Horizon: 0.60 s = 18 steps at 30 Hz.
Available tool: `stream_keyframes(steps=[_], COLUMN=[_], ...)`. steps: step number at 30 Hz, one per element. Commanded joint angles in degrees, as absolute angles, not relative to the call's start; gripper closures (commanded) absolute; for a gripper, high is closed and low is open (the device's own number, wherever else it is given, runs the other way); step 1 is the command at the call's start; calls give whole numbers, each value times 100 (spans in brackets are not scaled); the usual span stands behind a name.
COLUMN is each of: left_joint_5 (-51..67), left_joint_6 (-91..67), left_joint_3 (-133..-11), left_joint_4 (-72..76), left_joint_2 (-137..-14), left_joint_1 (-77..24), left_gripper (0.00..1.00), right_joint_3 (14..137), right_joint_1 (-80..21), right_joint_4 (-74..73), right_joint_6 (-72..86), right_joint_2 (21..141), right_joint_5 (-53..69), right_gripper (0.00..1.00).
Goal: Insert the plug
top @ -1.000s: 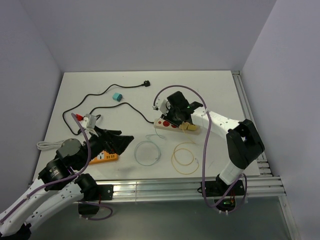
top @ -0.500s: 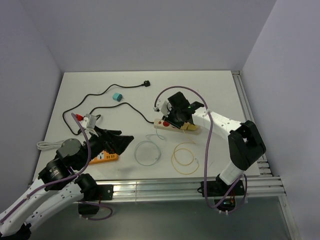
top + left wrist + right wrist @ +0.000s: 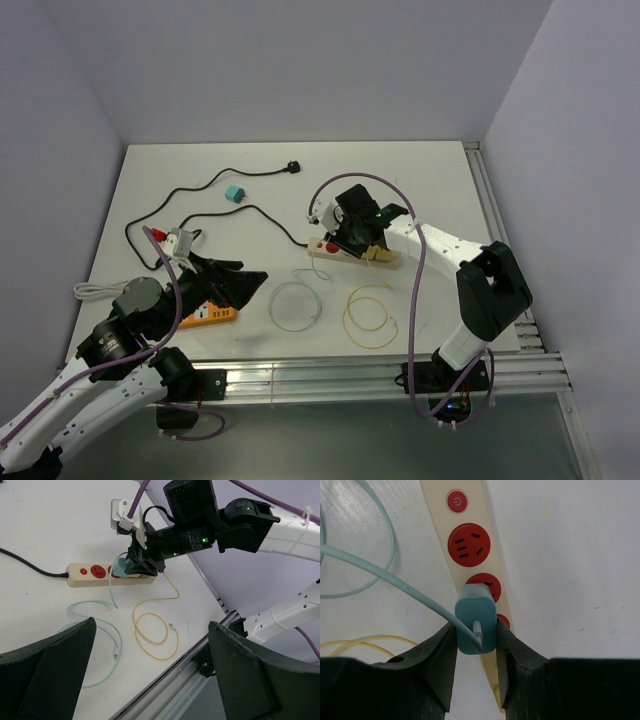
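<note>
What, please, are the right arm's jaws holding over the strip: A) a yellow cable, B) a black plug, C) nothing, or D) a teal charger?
D: the right wrist view shows the right jaws clamped on both sides of the teal charger, its pale cable trailing off to the left, over the strip with its red sockets.

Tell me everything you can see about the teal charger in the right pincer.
The charger is a small teal block with rounded corners, seemingly smooth plastic. A pale teal cable leaves its back through a whitish connector. The right pincer clamps its two sides. It sits over the second red socket of the beige power strip; its pins are hidden.
</note>
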<state>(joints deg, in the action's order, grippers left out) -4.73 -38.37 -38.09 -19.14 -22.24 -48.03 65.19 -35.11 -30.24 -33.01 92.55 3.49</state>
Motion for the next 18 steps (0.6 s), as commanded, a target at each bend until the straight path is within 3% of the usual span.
stream_keyframes(steps=[1,18], left_joint_5=[-395,-352], left_joint_6=[-3841,-3858], left_joint_3=[-3867,-3823], left_joint_4=[-1714,-1626], left_joint_2=[-2224,-2311], left_joint_1=[-4799,-4790], left_gripper=[0,0], right_joint_3=[6399,6196], right_joint_1=[-3542,-3551], right_joint_4=[-2769,-2215], right_joint_6=[-3331,-3305], right_joint_2=[9202,8860], right_joint_5=[422,712], right_gripper=[100,100])
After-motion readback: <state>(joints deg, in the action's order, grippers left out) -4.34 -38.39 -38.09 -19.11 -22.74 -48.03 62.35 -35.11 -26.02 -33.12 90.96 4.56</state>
